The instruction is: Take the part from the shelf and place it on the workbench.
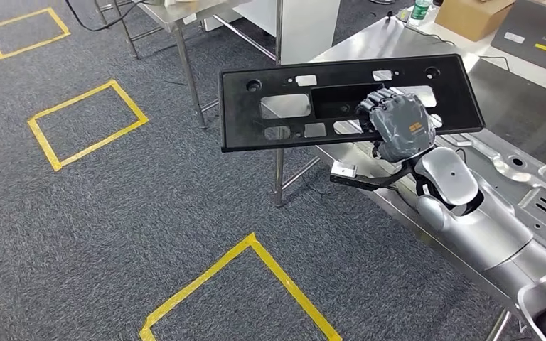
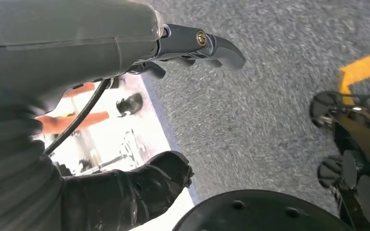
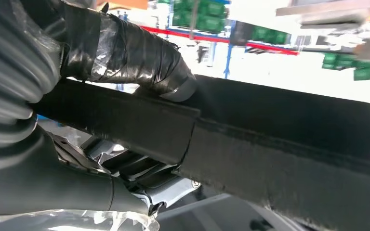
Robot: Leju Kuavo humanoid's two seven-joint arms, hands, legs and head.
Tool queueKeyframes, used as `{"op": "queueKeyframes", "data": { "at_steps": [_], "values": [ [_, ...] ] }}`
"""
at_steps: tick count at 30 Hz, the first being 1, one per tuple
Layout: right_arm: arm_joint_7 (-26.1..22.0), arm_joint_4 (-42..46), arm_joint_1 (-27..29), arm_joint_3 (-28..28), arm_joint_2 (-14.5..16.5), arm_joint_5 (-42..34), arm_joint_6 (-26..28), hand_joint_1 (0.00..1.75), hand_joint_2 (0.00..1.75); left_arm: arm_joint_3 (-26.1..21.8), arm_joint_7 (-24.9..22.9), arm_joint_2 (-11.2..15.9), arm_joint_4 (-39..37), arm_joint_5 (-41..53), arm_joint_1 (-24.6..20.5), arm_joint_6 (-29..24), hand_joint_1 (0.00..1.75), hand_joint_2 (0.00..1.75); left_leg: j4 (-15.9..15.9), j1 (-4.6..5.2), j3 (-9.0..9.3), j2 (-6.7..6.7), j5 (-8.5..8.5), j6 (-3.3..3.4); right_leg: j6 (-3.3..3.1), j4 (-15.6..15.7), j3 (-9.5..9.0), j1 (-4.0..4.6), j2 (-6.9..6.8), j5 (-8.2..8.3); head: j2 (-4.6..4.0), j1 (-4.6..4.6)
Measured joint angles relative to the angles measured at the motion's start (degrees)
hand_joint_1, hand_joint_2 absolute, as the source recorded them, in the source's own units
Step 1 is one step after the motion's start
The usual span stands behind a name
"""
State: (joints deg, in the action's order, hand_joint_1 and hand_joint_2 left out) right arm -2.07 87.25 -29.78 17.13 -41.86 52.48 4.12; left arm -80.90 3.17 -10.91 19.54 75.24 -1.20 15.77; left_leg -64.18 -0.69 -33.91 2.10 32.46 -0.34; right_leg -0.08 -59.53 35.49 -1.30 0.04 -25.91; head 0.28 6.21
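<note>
The part (image 1: 242, 117) is a long, flat black plastic panel with several cut-outs. My right hand (image 1: 398, 124) grips it by its near long edge and holds it level in the air, over the left end of the steel workbench (image 1: 370, 46) and jutting out above the carpet. In the right wrist view the taped thumb (image 3: 135, 53) presses on the panel's dark edge (image 3: 279, 134). My left hand (image 2: 67, 43) hangs over the grey carpet, its fingers (image 2: 212, 45) stretched away from the thumb (image 2: 144, 183), with nothing in it.
A stamped silver metal panel (image 1: 533, 185) lies on the workbench at the right. A cardboard box (image 1: 473, 15), a green bottle (image 1: 419, 8) and a dark grey Lenovo box sit at its far end. Yellow tape rectangles (image 1: 85, 124) mark the carpet; another steel table (image 1: 185, 64) stands behind.
</note>
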Motion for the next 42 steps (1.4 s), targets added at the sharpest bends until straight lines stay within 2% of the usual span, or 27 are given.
{"op": "queueKeyframes", "data": {
  "at_steps": [2,3,4,6,8,10,11,12,14,16,18,19,20,21,23,25,27,29,31,33,34,35,37,38,39,40,42],
  "values": [
    [-0.1,0.0,-0.1,-0.1,0.1,0.0,-0.3,1.75,1.75,0.0,0.0,0.0,0.0,-0.1,0.1,0.0,0.00,1.75,-7.3,0.08,-3.86,-1.24,2.77,0.20,-0.39,0.0,-0.05,0.30,0.97,-0.09,0.00,0.01],
    [-0.2,0.0,-0.2,-0.1,0.2,0.0,-0.5,1.75,1.75,0.0,0.0,0.0,0.0,-0.1,0.1,0.0,0.00,1.75,-9.5,0.14,-5.27,-1.46,2.93,0.40,-0.52,-0.1,-0.10,0.50,1.54,-0.16,0.00,0.01],
    [-0.3,0.0,-0.2,-0.1,0.2,0.0,-0.6,1.75,1.75,0.0,0.0,0.0,0.0,-0.1,0.1,0.0,0.00,1.75,-9.8,0.23,-5.81,-1.62,1.96,0.70,-0.65,-0.1,-0.19,0.71,2.15,-0.23,0.00,0.01],
    [-0.4,0.0,-0.4,0.0,0.3,0.0,-0.8,1.75,1.75,0.0,0.0,0.0,0.0,-0.2,0.2,0.1,0.00,1.75,-4.5,0.52,-4.21,-2.48,-2.41,1.63,-0.83,-0.1,-0.41,0.97,3.40,-0.38,0.00,0.01],
    [-0.4,0.0,-0.7,0.0,0.5,0.0,-0.9,1.75,1.75,0.0,0.0,0.1,0.0,-0.2,0.3,0.0,0.00,1.75,2.0,0.62,-1.68,-4.75,-5.42,2.57,-0.76,-0.2,-0.38,1.05,4.60,-0.49,0.00,0.02],
    [-0.4,-0.1,-0.9,0.0,0.6,0.0,-0.9,1.75,1.75,0.0,0.1,0.2,0.0,-0.3,0.3,0.0,0.00,1.75,4.5,0.65,-0.46,-5.82,-5.63,2.86,-0.27,-0.1,-0.16,0.76,5.72,-0.42,0.01,0.00],
    [-0.4,-0.1,-0.9,0.0,0.7,0.0,-0.9,1.75,1.75,0.0,0.1,0.2,0.0,-0.3,0.2,0.0,0.00,1.75,5.1,0.69,-0.15,-5.36,-5.60,2.84,0.09,0.0,-0.11,0.63,6.33,-0.34,0.02,-0.01],
    [-0.4,-0.1,-0.9,0.0,0.6,0.0,-0.9,1.75,1.75,0.0,0.1,0.1,0.0,-0.3,0.1,0.0,0.00,1.75,5.6,0.62,0.19,-4.77,-5.73,2.96,0.41,0.1,-0.12,0.53,6.34,-0.36,0.02,-0.02],
    [-0.4,-0.1,-1.2,0.0,0.5,0.0,-0.9,1.75,1.75,0.0,0.1,0.1,0.0,-0.3,0.1,0.0,0.00,1.75,6.9,0.39,1.16,-3.54,-6.02,3.31,1.04,-1.4,0.50,0.68,4.20,-1.35,0.02,0.14],
    [-0.4,-0.2,-1.5,0.0,0.5,0.0,-0.9,1.75,1.75,0.0,0.1,0.1,0.0,-0.3,0.2,0.0,0.00,1.75,7.6,0.33,1.93,-2.35,-5.89,3.58,1.77,-6.8,3.24,0.52,1.35,-3.90,0.01,0.30],
    [-0.4,-0.2,-1.4,0.0,0.6,0.0,-0.9,1.75,1.75,0.0,0.1,0.1,0.0,-0.3,0.2,0.0,0.00,1.75,7.6,0.33,2.38,-1.18,-5.31,3.62,2.55,-12.9,6.70,-0.01,0.57,-5.61,0.02,0.29],
    [-0.4,-0.3,-1.3,0.0,0.6,0.0,-0.9,1.75,1.75,0.0,0.1,0.1,0.0,-0.3,0.2,0.0,0.00,1.75,7.5,0.30,2.69,-0.58,-4.96,3.52,2.90,-13.8,7.46,-0.27,0.37,-5.07,0.02,0.29],
    [-0.4,-0.3,-1.3,0.0,0.6,0.0,-0.9,1.75,1.75,0.0,0.2,0.1,0.0,-0.3,0.2,0.0,0.00,1.75,7.5,0.23,3.11,-0.01,-4.55,3.36,3.18,-12.6,7.08,-0.49,0.08,-3.50,0.02,0.29],
    [-0.4,-0.4,-1.3,0.0,0.6,0.0,-0.9,1.75,1.75,0.0,0.2,0.0,0.0,-0.3,0.2,0.0,0.00,1.75,7.4,0.16,3.63,0.56,-4.09,3.12,3.40,-9.4,5.67,-0.63,-0.52,-1.22,0.02,0.30],
    [-0.4,-0.4,-1.6,0.0,0.7,0.0,-1.0,1.75,1.75,0.0,0.3,0.0,0.0,-0.4,0.3,0.0,0.00,1.75,7.3,0.22,4.59,1.62,-3.05,2.40,3.27,-2.5,2.25,-0.24,-2.98,1.57,0.02,0.31],
    [-0.4,-0.5,-1.9,0.0,0.7,0.0,-1.0,1.75,1.75,0.0,0.3,0.0,0.0,-0.6,0.3,0.0,0.00,1.75,7.4,0.51,5.27,2.72,-2.11,1.59,2.23,0.2,0.74,0.46,-4.34,1.24,0.02,0.29],
    [-0.4,-0.6,-2.1,0.1,0.7,0.0,-1.1,1.75,1.75,0.0,0.4,0.0,0.0,-0.7,0.0,0.0,0.00,1.75,7.7,0.60,6.32,3.80,-1.27,0.83,1.07,0.4,0.32,0.54,-3.15,0.48,0.03,0.26],
    [-0.5,-0.7,-2.4,0.1,0.6,0.0,-1.2,1.75,1.75,0.0,0.4,0.0,0.0,-0.7,-0.1,0.0,0.00,1.75,5.9,0.39,6.42,2.28,-0.23,0.27,0.13,0.7,-0.69,0.25,-1.80,-0.19,0.03,0.24],
    [-0.4,-0.7,-2.8,0.2,0.6,0.0,-1.2,1.75,1.75,0.0,0.4,0.0,0.0,-0.8,-0.1,0.0,0.00,1.75,-0.9,0.12,2.64,-0.61,1.79,0.00,-0.73,0.9,-1.87,0.10,-0.68,-1.02,0.02,0.23],
    [-0.4,-0.9,-2.9,0.5,0.8,0.0,-1.3,1.75,1.75,0.0,0.5,0.0,0.0,-0.9,0.1,0.0,0.00,1.75,-8.8,0.03,-3.34,-1.56,3.19,-0.18,-1.11,0.9,-3.03,0.14,0.60,-2.09,0.02,0.24],
    [-0.3,-1.0,-2.8,0.7,0.9,0.0,-1.3,1.75,1.75,0.0,0.5,0.0,0.0,-1.0,0.2,0.0,0.00,1.75,-10.6,0.03,-5.57,-1.63,2.35,-0.23,-1.10,0.9,-3.80,0.14,1.36,-2.75,0.02,0.23],
    [-0.3,-1.1,-2.8,0.9,1.0,0.1,-1.4,1.75,1.75,0.0,0.5,0.0,0.0,-1.0,0.3,0.0,0.00,1.75,-9.9,0.02,-6.73,-1.67,0.04,-0.20,-1.03,0.9,-4.73,0.12,2.14,-3.47,0.02,0.23],
    [0.0,-1.2,-2.7,1.3,1.1,0.1,-1.7,1.75,1.75,0.0,0.5,0.1,0.0,-1.1,0.7,0.0,0.00,1.75,-3.7,0.03,-6.35,-2.70,-6.63,0.13,-0.72,1.0,-6.70,-0.01,3.60,-5.10,0.02,0.25],
    [0.1,-1.3,-2.7,1.4,1.2,0.1,-1.8,1.75,1.75,0.0,0.4,0.1,0.0,-1.2,0.9,0.0,0.00,1.75,-0.7,0.04,-5.59,-3.75,-8.95,0.40,-0.40,1.1,-7.41,-0.03,4.28,-5.84,0.01,0.25],
    [0.2,-1.4,-2.7,1.5,1.3,0.1,-1.8,1.75,1.75,0.0,0.4,0.1,0.0,-1.3,1.1,0.0,0.00,1.75,1.7,0.07,-4.63,-4.62,-9.72,0.67,0.00,1.3,-7.83,-0.13,4.90,-6.38,0.01,0.24],
    [0.3,-1.5,-2.6,1.6,1.3,0.1,-1.9,1.75,1.75,0.0,0.4,0.1,0.0,-1.3,1.1,0.0,0.00,1.75,3.0,0.22,-3.86,-5.16,-9.23,1.01,0.43,1.5,-8.18,-0.28,5.41,-6.65,0.01,0.24],
    [0.6,-1.6,-2.5,1.7,1.4,0.2,-2.0,1.75,1.75,0.0,0.4,0.1,0.0,-1.4,0.9,0.0,0.00,1.75,4.9,0.40,-2.24,-4.58,-7.60,1.77,1.17,1.5,-8.45,-0.55,5.99,-6.17,0.03,0.20]
  ]
}}
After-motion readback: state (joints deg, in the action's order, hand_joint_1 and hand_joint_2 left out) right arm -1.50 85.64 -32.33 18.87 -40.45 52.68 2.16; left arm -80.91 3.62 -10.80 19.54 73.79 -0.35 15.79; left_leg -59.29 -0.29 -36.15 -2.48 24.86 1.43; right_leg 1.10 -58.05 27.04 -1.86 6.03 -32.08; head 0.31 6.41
